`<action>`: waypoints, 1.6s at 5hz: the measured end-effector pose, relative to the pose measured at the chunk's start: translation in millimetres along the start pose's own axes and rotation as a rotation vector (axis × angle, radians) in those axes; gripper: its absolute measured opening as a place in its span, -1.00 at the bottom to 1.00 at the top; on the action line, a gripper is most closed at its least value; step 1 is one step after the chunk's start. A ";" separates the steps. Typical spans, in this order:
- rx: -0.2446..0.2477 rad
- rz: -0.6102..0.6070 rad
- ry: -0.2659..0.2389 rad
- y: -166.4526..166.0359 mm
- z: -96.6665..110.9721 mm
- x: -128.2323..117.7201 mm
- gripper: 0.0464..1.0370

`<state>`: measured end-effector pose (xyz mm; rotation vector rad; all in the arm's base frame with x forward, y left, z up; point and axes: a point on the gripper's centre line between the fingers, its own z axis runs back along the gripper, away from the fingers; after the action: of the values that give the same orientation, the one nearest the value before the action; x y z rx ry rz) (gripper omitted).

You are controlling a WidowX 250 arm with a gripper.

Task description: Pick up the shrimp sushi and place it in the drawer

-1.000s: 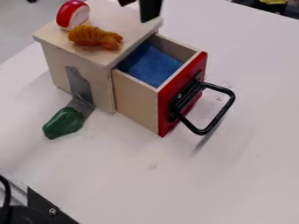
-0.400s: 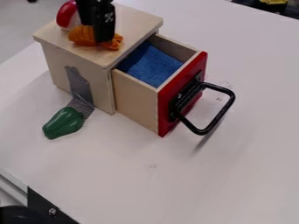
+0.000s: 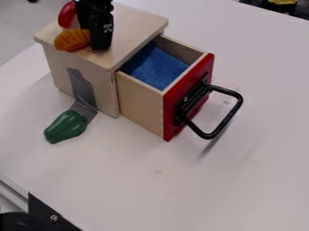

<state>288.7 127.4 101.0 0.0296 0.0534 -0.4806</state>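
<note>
The black gripper (image 3: 98, 32) hangs down over the top of the wooden drawer box at the upper left, low against the right part of the orange shrimp sushi (image 3: 71, 40). The shrimp's striped body shows left of the gripper, near the box's front left edge; its tail end is hidden. Whether it is held cannot be told. The drawer (image 3: 141, 101) stands pulled out to the right, with a blue lining (image 3: 158, 67), a red front and a black handle.
A red and white piece (image 3: 67, 16) stands on the box top behind the shrimp, partly covered by the gripper. A green pepper (image 3: 66, 127) lies on the table (image 3: 181, 189) beside the box, by grey tape (image 3: 82, 88). Black hardware (image 3: 48, 214) is at the lower left corner.
The gripper has come down from the top edge onto the shrimp's place, then shifted slightly left and lower. The shrimp has moved a little left. The drawer has not moved.
</note>
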 end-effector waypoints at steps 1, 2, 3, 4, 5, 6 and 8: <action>-0.004 0.039 0.004 -14.2 3.2 7.3 -0.15; -0.034 0.098 -0.020 -46.0 8.0 24.0 -0.30; -0.041 0.167 -0.020 -66.3 8.7 38.8 -0.33; -0.048 0.266 -0.040 -89.5 10.1 58.0 -0.34; -0.031 0.335 -0.020 -96.7 3.5 78.7 -0.35; -0.005 0.394 -0.021 -89.8 1.7 90.9 -0.35; 0.033 0.430 -0.035 -74.6 4.8 94.9 -0.35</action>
<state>338.3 17.3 99.1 0.0633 0.0038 -0.0523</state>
